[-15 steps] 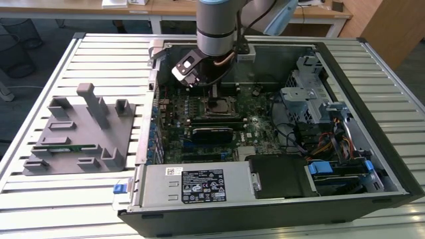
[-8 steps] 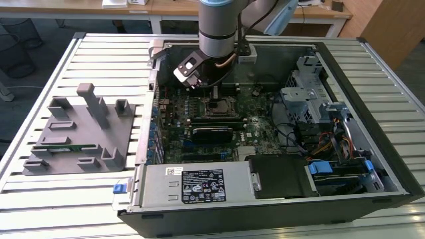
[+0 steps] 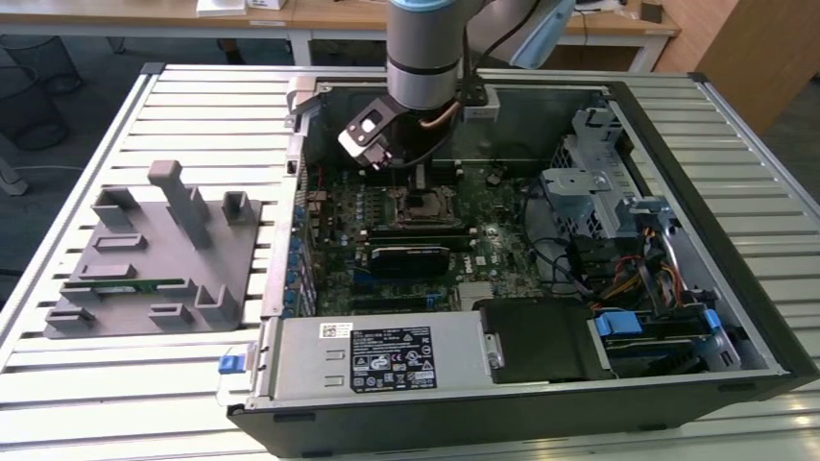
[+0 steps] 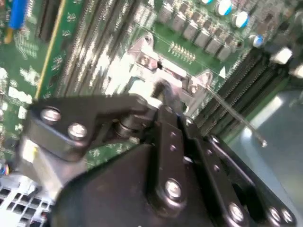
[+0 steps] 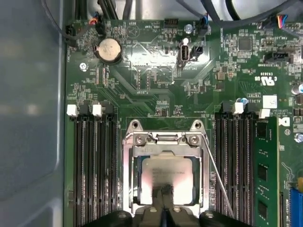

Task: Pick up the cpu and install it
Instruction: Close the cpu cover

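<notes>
Silver cpu, green motherboard

Tight spot for my claw: the socket frame rings the cpu, its thin lever angles off just beside, memory slots flank both sides, and a green memory stick stands nearby. Straight overhead, the case is open.

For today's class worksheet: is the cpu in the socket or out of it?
In: in the first wrist view, the cpu sits inside the metal socket frame.
</notes>
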Tool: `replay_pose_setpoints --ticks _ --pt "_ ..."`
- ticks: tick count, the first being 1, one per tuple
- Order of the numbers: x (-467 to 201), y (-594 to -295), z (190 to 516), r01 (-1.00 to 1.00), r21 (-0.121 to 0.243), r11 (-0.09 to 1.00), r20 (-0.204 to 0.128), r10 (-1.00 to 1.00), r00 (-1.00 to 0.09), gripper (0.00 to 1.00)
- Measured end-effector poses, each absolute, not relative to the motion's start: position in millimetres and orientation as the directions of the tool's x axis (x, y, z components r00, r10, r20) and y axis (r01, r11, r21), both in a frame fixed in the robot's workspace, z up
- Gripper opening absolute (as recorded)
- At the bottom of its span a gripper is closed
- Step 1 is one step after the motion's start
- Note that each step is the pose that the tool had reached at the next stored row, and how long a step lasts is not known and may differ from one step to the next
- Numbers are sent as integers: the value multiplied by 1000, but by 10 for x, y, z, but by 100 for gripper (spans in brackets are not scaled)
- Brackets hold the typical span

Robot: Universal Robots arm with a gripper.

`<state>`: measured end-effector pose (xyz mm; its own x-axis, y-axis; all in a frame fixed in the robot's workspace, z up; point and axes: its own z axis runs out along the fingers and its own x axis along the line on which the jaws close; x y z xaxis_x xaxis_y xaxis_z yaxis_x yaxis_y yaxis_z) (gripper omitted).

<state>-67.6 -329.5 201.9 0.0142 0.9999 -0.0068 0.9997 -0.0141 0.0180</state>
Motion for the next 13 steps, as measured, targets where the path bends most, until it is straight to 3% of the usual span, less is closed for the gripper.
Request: replay_pose_setpoints --ticks 5,13 --pt "-678 -3297 2179 1000 17 -14 -8 1000 14 11" --pt "-613 -3324 2179 1000 17 -14 -8 1000 14 11"
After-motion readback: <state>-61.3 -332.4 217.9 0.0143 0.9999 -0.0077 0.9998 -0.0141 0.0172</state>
